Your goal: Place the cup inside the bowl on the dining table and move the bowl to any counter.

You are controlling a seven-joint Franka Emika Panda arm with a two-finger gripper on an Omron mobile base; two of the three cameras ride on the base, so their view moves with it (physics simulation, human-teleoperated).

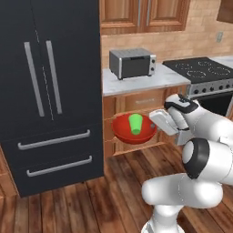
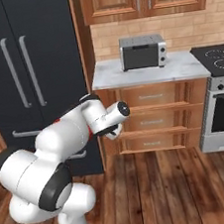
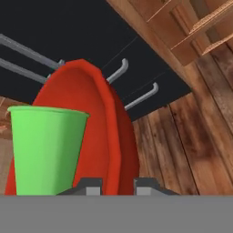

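The red bowl (image 1: 127, 132) hangs in the air in front of the counter drawers, below the counter (image 1: 136, 81) top. The green cup (image 1: 135, 124) lies on its side inside it. My gripper (image 1: 154, 124) is shut on the bowl's right rim. In the hand view the bowl (image 3: 98, 118) rim runs between my gripper (image 3: 117, 185) fingertips, with the cup (image 3: 45, 150) just left of them inside the bowl. The dining table is out of view.
A toaster oven (image 1: 132, 63) sits on the counter (image 2: 144, 72) top. A stove (image 1: 205, 73) stands to its right and a tall black fridge (image 1: 50, 91) to its left. Wooden floor (image 1: 91, 200) lies below.
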